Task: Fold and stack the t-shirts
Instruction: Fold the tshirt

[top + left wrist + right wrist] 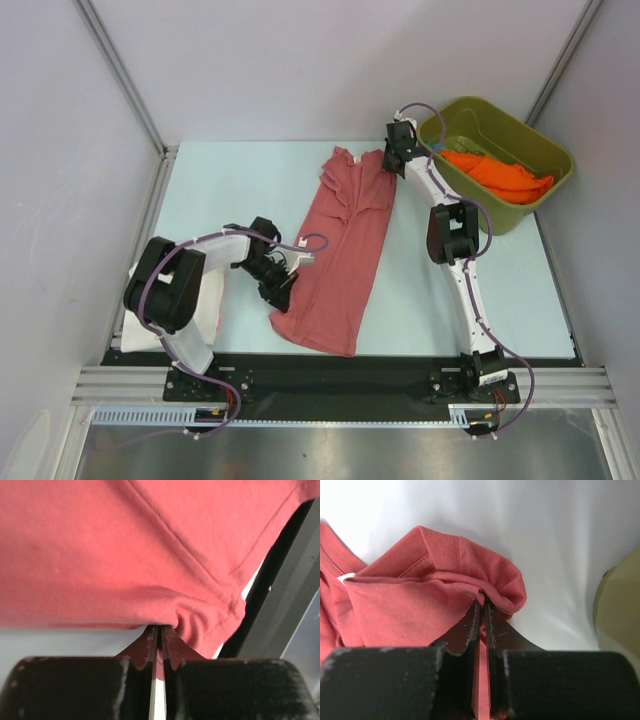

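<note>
Where the left gripper [157, 630], jaws pressed together, pinches the hem bunched at its tips, the salmon-red t-shirt [345, 245] runs away from it to the right gripper [483, 604], which clamps a shoulder fold. Both pinches should probably open now and let go of the laid-down fold.

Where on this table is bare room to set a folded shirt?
Bare table lies far-left of the salmon-red cloth t-shirt, and near-right between the right arm and the table edge. Crowded: near-left, left arm over white cloth; far-right, olive-green plastic bin.
</note>
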Controlling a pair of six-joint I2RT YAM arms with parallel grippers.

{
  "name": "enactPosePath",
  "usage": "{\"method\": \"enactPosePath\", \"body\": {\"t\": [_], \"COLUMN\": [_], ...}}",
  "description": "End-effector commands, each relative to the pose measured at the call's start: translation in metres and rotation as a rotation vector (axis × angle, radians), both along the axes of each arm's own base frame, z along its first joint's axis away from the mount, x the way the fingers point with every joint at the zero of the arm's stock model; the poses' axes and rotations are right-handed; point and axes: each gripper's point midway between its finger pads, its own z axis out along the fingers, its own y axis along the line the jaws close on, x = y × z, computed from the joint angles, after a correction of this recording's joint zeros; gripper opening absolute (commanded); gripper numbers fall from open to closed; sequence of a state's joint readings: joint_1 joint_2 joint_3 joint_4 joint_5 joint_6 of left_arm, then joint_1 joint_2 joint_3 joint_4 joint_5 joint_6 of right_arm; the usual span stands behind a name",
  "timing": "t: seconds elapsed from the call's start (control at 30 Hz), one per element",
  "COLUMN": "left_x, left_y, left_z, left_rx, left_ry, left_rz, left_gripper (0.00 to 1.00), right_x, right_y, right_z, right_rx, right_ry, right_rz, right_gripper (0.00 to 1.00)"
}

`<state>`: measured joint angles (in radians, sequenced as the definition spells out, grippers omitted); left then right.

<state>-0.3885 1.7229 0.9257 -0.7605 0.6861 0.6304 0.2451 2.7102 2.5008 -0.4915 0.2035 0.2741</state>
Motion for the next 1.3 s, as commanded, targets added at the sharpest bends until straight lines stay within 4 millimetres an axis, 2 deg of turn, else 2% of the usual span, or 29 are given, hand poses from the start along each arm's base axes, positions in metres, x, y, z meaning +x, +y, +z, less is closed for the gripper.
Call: {"method": "enactPosePath", "body": {"t": [0.0, 0.03, 0.1, 0.13, 0.17, 0.23, 0.27, 0.33, 0.37, 0.43, 0.47, 0.5, 0.53, 0.57, 0.6, 0.63, 0.67, 0.73, 0.8, 0.83, 0.87, 0.97, 1.03, 1.07, 1.1, 1.17, 1.27], "left_x": [-0.018, -0.021, -0.028, -0.031, -0.032, -0.033, -0.033, -0.034, -0.034, -0.019, -0.005, 0.009, 0.025, 0.046, 0.055, 0.061, 0.068, 0.072, 0.072, 0.071, 0.069, 0.064, 0.062, 0.06, 0.06, 0.06, 0.062], "left_y": [0.008, 0.011, 0.019, 0.021, 0.022, 0.022, 0.022, 0.027, 0.03, 0.039, 0.04, 0.044, 0.052, 0.055, 0.058, 0.057, 0.054, 0.05, 0.048, 0.048, 0.049, 0.05, 0.051, 0.051, 0.052, 0.052, 0.051], "left_z": [0.009, 0.009, 0.006, 0.004, 0.004, 0.007, 0.009, 0.015, 0.019, 0.031, 0.036, 0.041, 0.044, 0.047, 0.048, 0.05, 0.054, 0.056, 0.057, 0.057, 0.055, 0.054, 0.054, 0.052, 0.052, 0.053, 0.058], "left_rx": [-0.008, 0.001, 0.026, 0.033, 0.032, 0.03, 0.027, 0.03, 0.026, -0.007, -0.02, -0.028, -0.026, -0.008, 0.01, 0.011, -0.005, -0.024, -0.038, -0.04, -0.036, -0.032, -0.035, -0.032, -0.029, -0.031, -0.038], "left_ry": [0.021, 0.018, 0.014, 0.016, 0.014, 0.01, 0.003, -0.001, -0.001, -0.034, -0.065, -0.1, -0.126, -0.178, -0.201, -0.217, -0.224, -0.223, -0.216, -0.212, -0.209, -0.202, -0.191, -0.183, -0.181, -0.175, -0.177], "left_rz": [-0.047, -0.058, -0.083, -0.089, -0.094, -0.096, -0.103, -0.094, -0.085, -0.001, 0.056, 0.114, 0.196, 0.266, 0.292, 0.305, 0.328, 0.341, 0.342, 0.341, 0.338, 0.326, 0.324, 0.325, 0.328, 0.331, 0.332], "left_gripper": [0.08, 0.09, 0.19, 0.24, 0.35, 0.42, 0.44, 0.49, 0.5, 0.52, 0.53, 0.55, 0.56, 0.57, 0.57, 0.57, 0.57, 0.57, 0.57, 0.57, 0.58, 0.58, 0.58, 0.58, 0.57, 0.58, 0.58], "right_x": [0.006, 0.005, 0.002, 0.0, -0.002, -0.006, -0.009, -0.014, -0.019, -0.025, -0.032, -0.038, -0.045, -0.052, -0.053, -0.061, -0.063, -0.064, -0.059, -0.051, -0.053, -0.048, -0.047, -0.046, -0.041, -0.036, -0.028], "right_y": [-0.008, -0.006, -0.001, 0.001, 0.005, 0.014, 0.016, 0.028, 0.032, 0.05, 0.059, 0.07, 0.099, 0.112, 0.123, 0.149, 0.159, 0.186, 0.196, 0.197, 0.206, 0.207, 0.206, 0.204, 0.196, 0.187, 0.181], "right_z": [0.054, 0.06, 0.063, 0.071, 0.075, 0.089, 0.108, 0.127, 0.147, 0.167, 0.159, 0.172, 0.174, 0.164, 0.156, 0.152, 0.143, 0.128, 0.123, 0.113, 0.109, 0.09, 0.084, 0.078, 0.077, 0.079, 0.089], "right_rx": [-0.051, -0.047, -0.049, -0.049, -0.047, -0.035, -0.03, -0.023, -0.013, 0.041, 0.072, 0.132, 0.198, 0.213, 0.211, 0.198, 0.18, 0.118, 0.062, 0.006, -0.022, -0.116, -0.138, -0.154, -0.203, -0.263, -0.259], "right_ry": [-0.094, -0.103, -0.103, -0.115, -0.116, -0.126, -0.149, -0.18, -0.208, -0.246, -0.226, -0.242, -0.259, -0.24, -0.241, -0.243, -0.233, -0.226, -0.25, -0.266, -0.275, -0.294, -0.294, -0.291, -0.304, -0.326, -0.371], "right_rz": [0.015, 0.029, 0.05, 0.058, 0.069, 0.098, 0.102, 0.132, 0.142, 0.183, 0.206, 0.224, 0.322, 0.349, 0.371, 0.416, 0.433, 0.467, 0.463, 0.46, 0.472, 0.446, 0.437, 0.419, 0.371, 0.333, 0.296], "right_gripper": [0.03, 0.08, 0.19, 0.3, 0.34, 0.48, 0.51, 0.57, 0.59, 0.57, 0.56, 0.54, 0.54, 0.55, 0.59, 0.62, 0.66, 0.71, 0.75, 0.77, 0.78, 0.79, 0.76, 0.73, 0.64, 0.55, 0.45]}}
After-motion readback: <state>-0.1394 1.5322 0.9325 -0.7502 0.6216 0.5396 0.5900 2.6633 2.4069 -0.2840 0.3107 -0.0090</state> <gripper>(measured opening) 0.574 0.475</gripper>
